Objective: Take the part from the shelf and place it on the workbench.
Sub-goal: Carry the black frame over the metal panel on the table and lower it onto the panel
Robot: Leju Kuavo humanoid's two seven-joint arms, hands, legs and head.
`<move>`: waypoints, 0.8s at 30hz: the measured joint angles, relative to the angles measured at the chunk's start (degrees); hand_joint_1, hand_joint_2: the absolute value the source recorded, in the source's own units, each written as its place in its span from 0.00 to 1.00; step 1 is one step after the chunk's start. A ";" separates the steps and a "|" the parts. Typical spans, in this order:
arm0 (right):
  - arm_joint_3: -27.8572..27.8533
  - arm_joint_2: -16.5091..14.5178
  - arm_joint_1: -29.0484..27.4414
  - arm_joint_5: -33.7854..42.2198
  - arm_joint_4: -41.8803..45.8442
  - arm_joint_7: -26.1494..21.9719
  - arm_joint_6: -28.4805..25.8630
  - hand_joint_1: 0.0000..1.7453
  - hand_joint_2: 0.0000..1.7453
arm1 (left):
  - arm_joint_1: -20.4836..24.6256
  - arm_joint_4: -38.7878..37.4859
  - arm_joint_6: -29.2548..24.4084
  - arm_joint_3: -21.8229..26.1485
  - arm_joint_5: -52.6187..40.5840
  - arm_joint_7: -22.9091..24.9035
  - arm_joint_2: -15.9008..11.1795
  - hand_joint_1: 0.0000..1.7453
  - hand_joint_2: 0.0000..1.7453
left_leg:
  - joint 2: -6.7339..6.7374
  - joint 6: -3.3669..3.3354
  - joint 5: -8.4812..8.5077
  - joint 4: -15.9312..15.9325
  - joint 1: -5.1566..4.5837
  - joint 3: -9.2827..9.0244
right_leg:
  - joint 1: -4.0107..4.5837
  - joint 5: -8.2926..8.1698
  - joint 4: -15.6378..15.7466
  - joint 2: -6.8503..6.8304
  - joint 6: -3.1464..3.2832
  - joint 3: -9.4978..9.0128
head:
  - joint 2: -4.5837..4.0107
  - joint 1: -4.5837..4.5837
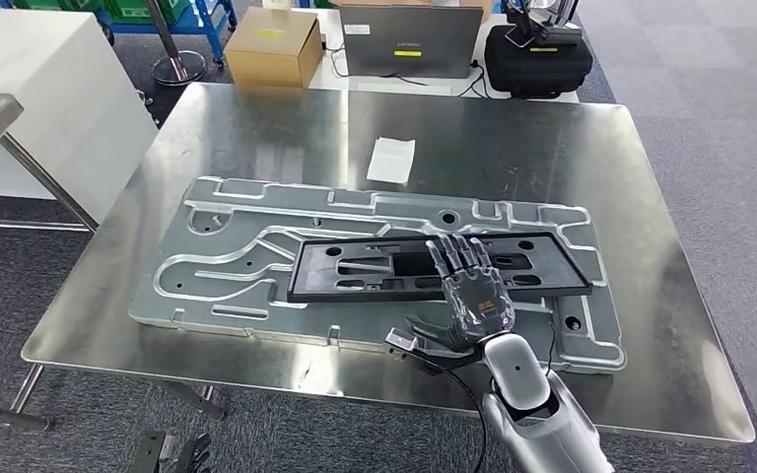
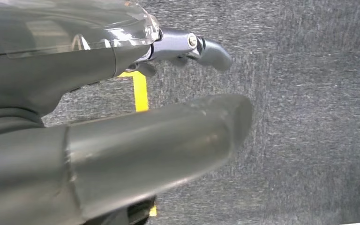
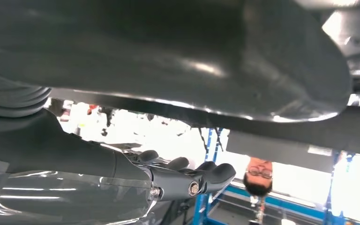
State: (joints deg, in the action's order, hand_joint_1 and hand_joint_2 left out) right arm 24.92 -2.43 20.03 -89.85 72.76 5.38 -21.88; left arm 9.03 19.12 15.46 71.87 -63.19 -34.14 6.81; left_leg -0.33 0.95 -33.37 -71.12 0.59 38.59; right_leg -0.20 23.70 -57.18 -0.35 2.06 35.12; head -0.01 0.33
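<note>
At the 12 o'clock edge of the head view, a grey laptop (image 1: 409, 39) has a small logo on its lid, too small to read. The white paper slip (image 1: 391, 160) on the bench (image 1: 256, 128) has no readable text.

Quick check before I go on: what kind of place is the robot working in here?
Probably a factory-style workshop or test lab: a metal workbench carrying a large machined metal plate with a black part on it, a laptop behind, and grey carpet.
</note>
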 joint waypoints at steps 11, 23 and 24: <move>-0.06 -0.19 0.00 0.00 -0.28 0.00 0.03 0.00 0.00 | 0.25 0.31 -0.01 -0.11 0.01 0.00 0.11 0.00 0.00 | -0.03 -1.65 5.56 12.39 0.06 -7.83 | -0.21 -2.03 -2.02 0.27 -2.86 3.63 | 0.00 -0.10; -0.48 -0.24 0.27 -0.01 -0.30 0.02 0.00 0.00 0.00 | 0.37 0.32 -0.01 -0.26 0.02 0.00 0.48 0.00 0.00 | 0.31 -1.44 11.76 12.69 -0.05 -1.51 | 0.42 5.88 -0.82 0.37 -1.89 -6.11 | 0.00 -0.52; -0.51 -0.25 0.32 -0.01 -0.26 0.02 0.00 0.00 0.00 | 0.36 0.32 -0.01 -0.27 0.02 0.00 0.54 0.00 0.00 | 0.30 -1.05 12.25 12.94 0.00 -1.46 | 0.58 5.77 -0.05 0.36 -1.71 -6.27 | 0.00 -0.56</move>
State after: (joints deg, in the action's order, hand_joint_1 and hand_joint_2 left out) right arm 24.40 -2.67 20.36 -89.86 72.50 5.40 -21.88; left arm 9.39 19.45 15.45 71.60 -63.18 -34.14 7.35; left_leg -0.02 -0.10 -21.12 -58.18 0.59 37.12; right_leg 0.38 29.47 -57.23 0.01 0.35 28.84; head 0.00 -0.22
